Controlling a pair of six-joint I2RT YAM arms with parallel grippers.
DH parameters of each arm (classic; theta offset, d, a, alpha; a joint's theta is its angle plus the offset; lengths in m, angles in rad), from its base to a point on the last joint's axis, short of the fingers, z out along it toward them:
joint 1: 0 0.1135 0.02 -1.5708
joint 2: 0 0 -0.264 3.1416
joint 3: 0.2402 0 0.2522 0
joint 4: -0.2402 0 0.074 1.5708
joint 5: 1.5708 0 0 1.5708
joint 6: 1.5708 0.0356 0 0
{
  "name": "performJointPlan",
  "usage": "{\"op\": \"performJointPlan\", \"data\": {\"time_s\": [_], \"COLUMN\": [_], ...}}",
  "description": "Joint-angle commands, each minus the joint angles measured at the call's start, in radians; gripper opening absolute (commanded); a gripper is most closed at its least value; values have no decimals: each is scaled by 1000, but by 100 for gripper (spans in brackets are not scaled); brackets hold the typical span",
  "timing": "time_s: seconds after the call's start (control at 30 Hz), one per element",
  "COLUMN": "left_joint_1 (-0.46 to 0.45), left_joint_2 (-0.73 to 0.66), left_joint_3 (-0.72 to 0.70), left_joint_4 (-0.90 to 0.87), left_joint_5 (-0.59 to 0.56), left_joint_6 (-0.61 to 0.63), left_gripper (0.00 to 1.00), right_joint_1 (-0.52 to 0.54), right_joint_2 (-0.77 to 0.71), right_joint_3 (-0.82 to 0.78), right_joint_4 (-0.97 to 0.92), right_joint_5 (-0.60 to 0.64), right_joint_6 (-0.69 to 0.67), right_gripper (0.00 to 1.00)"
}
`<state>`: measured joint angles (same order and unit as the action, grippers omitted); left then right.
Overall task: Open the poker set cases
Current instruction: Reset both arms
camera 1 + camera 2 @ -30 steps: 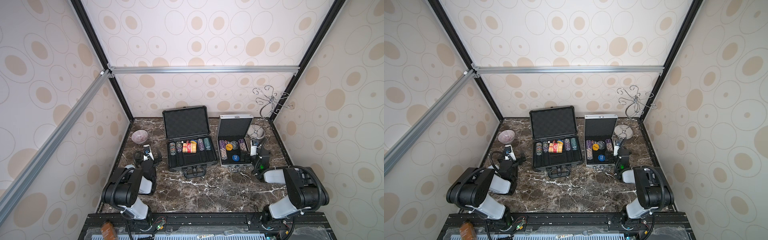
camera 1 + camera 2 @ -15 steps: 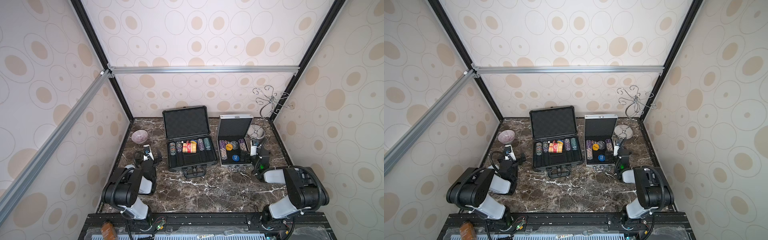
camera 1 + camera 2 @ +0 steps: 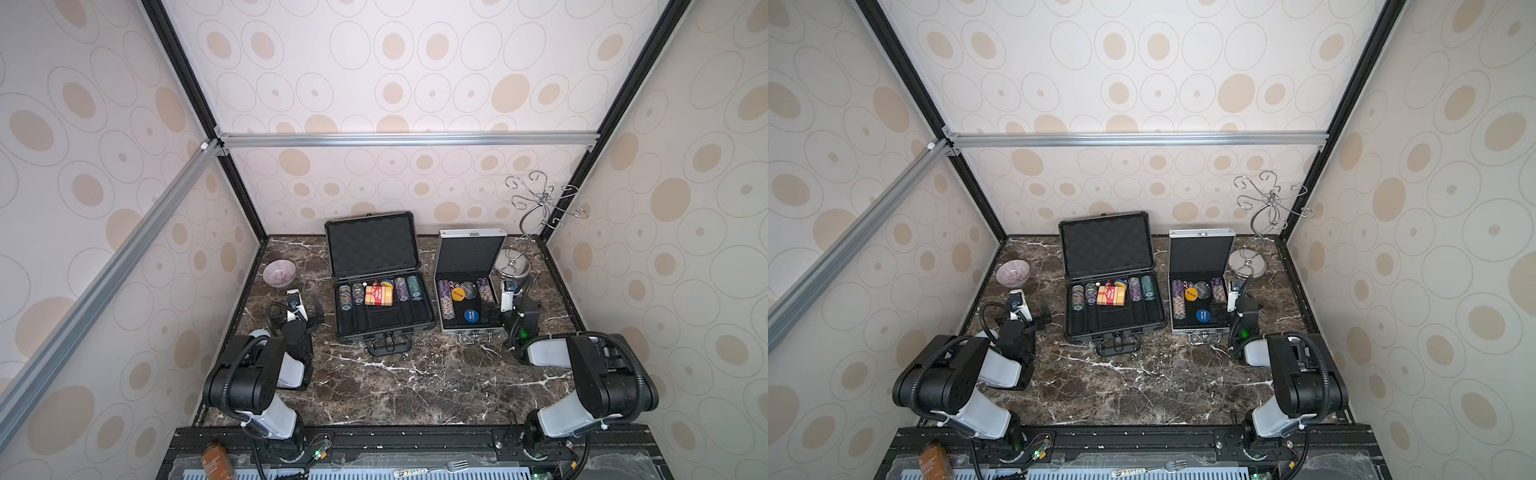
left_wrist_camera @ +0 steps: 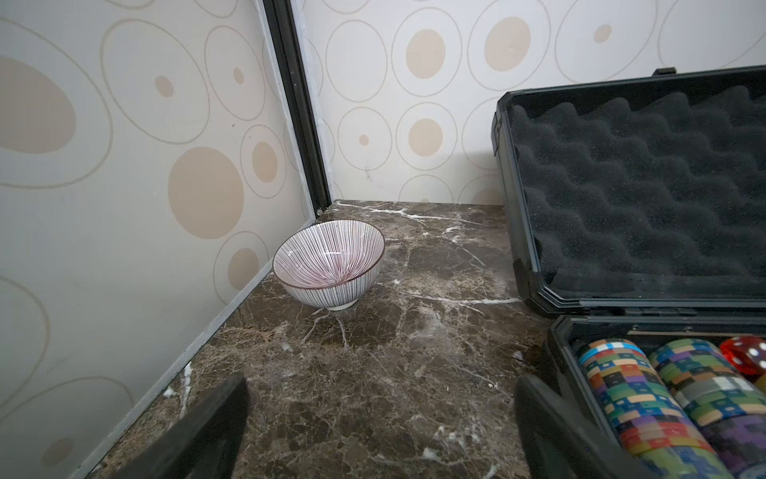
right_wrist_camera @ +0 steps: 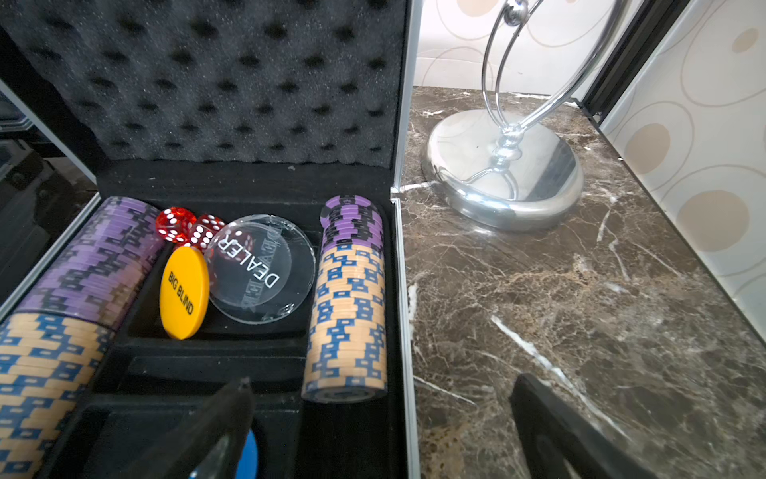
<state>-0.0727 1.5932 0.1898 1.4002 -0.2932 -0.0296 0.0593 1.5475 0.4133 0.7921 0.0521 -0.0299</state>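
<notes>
Both poker set cases stand open on the marble table, lids upright against the back. The larger dark grey case [image 3: 370, 245] [image 3: 1106, 245] [image 4: 642, 186] holds rows of chips and a red card box. To its right, the smaller silver case [image 3: 469, 253] [image 3: 1200, 253] [image 5: 228, 83] holds purple and tan chips, dice and dealer buttons. My left gripper [image 3: 301, 318] [image 3: 1027, 318] [image 4: 381, 414] is open over bare marble, just left of the dark case. My right gripper [image 3: 512, 312] [image 3: 1235, 311] [image 5: 381, 414] is open astride the silver case's right wall, holding nothing.
A striped bowl [image 3: 279, 272] [image 4: 329, 261] sits in the back left corner. A chrome hook stand [image 3: 513, 266] [image 5: 501, 174] rises at the back right, close to the silver case. Patterned walls enclose three sides. A bottle [image 3: 216, 459] and a fork [image 3: 455, 465] lie below the front rail.
</notes>
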Motion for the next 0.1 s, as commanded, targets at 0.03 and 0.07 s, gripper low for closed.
{"op": "performJointPlan", "data": {"time_s": [0.03,0.07], "left_joint_1": [7,7], "left_joint_2": [-5,-6], "left_joint_3": [17,17], "left_joint_4": [5,5], "left_joint_5": [2,2], "left_joint_6": [-2,-2], "left_gripper": [100,100], "right_joint_1": [-8,-9], "right_joint_2": [-4,-4], "right_joint_3": [13,12], "right_joint_4": [0,0], "right_joint_5": [-1,-1], "right_joint_6": [2,1], "right_gripper": [100,100]}}
